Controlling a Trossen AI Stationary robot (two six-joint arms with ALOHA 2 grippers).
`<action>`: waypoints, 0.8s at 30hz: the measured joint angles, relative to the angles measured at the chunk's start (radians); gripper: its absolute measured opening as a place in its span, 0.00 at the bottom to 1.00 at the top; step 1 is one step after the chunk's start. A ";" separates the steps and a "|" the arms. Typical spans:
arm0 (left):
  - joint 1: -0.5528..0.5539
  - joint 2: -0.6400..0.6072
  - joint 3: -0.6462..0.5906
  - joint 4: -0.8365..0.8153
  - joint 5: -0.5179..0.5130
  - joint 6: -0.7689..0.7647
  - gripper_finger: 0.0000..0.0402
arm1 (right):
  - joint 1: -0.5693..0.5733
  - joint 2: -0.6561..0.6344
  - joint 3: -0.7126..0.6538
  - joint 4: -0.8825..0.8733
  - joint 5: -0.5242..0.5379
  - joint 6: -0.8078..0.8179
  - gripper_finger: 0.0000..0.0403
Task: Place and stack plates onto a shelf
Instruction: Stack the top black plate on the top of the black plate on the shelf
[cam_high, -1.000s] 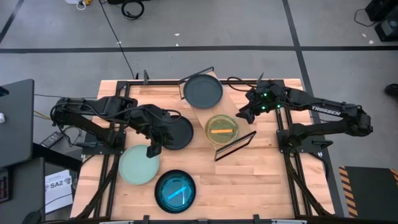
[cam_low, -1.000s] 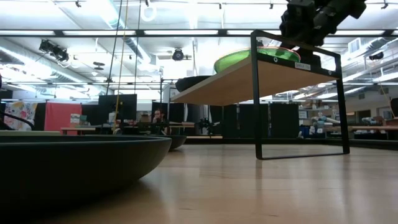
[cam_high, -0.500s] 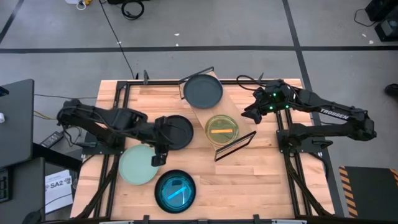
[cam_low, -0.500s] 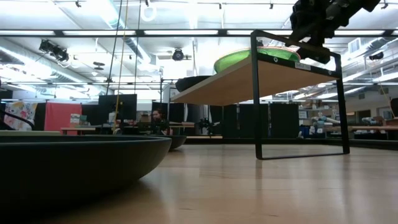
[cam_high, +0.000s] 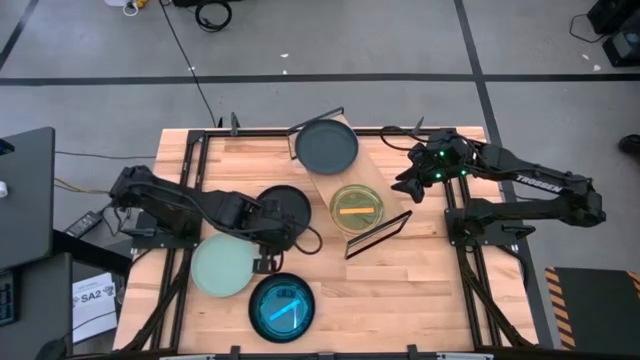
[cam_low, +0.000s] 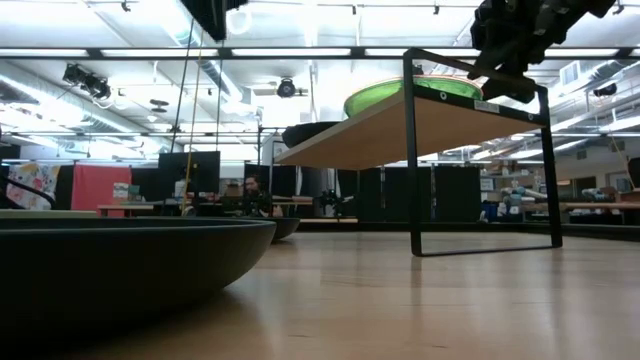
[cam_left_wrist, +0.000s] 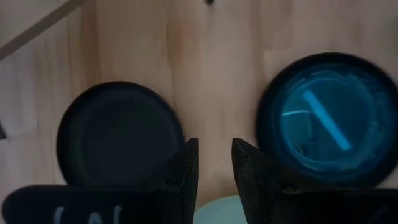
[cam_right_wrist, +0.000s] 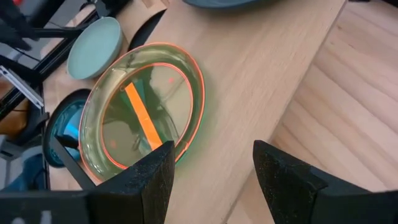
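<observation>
Nearest, by the table's near edge: teal plate (cam_high: 281, 307) with a pale stripe, flat on the slatted tabletop (cam_high: 420, 300). Just beyond and to its left, pale green plate (cam_high: 222, 265), also flat on the wood.

Between those two and a little farther in, left gripper (cam_high: 266, 262), pointing down over the tabletop. Fingers (cam_left_wrist: 185, 163) set narrow, a slim gap between them, nothing gripped. Hovers with the teal plate to one side, the black plate (cam_high: 290, 200) to the other and the pale green rim right below.

Black plate on the tabletop just past the left gripper, partly under the left arm, close to the left of the shelf (cam_high: 345, 180).

Shelf running slantwise from mid-table to the far edge, raised on black wire frames. On its nearer end, yellow-green plate (cam_high: 357, 208) with an orange stripe; on its far end, dark grey plate (cam_high: 326, 147). Both flat on the board, apart from each other.

Right of the shelf, raised above the table: right gripper (cam_high: 404, 186), jaws about half open, empty, aimed toward the striped plate.

Far back in the room, seen at table level: a seated person (cam_low: 254, 193).
</observation>
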 joint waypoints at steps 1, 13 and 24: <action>0.001 0.010 0.000 -0.002 -0.010 0.000 0.26 | 0.000 -0.003 0.000 -0.001 0.000 -0.008 0.55; 0.015 0.101 -0.043 -0.013 -0.096 0.023 0.26 | 0.000 -0.074 0.000 -0.039 0.000 -0.052 0.55; 0.095 -0.022 -0.534 0.335 -0.045 0.008 0.26 | 0.000 -0.098 0.000 -0.040 0.003 -0.070 0.55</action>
